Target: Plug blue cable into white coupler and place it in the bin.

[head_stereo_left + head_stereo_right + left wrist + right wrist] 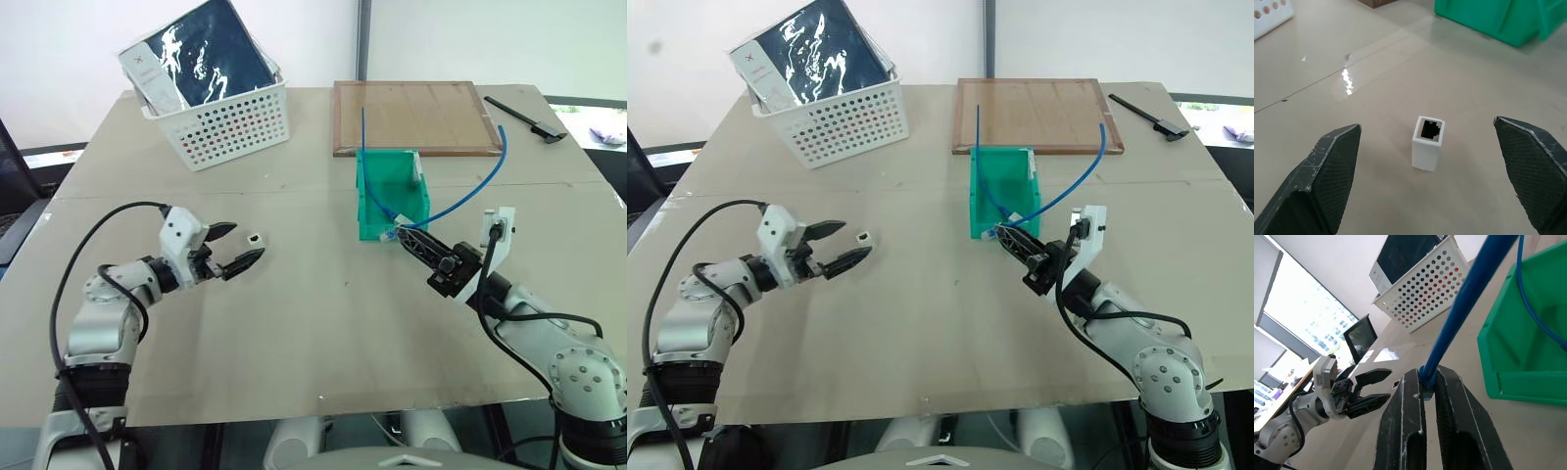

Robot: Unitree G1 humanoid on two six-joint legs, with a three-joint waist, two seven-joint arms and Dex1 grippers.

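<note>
Your left gripper (241, 246), left of centre in the head view, stands released with its fingers spread, and the coupler (255, 238) sits upright on the table (313, 333) just off the fingertips, untouched. Your right gripper (401, 235), right of centre, is clenched on one end of the cable (470, 191) at the bin's (377, 201) front lip. The cable arcs up and ends free in the air.
</note>
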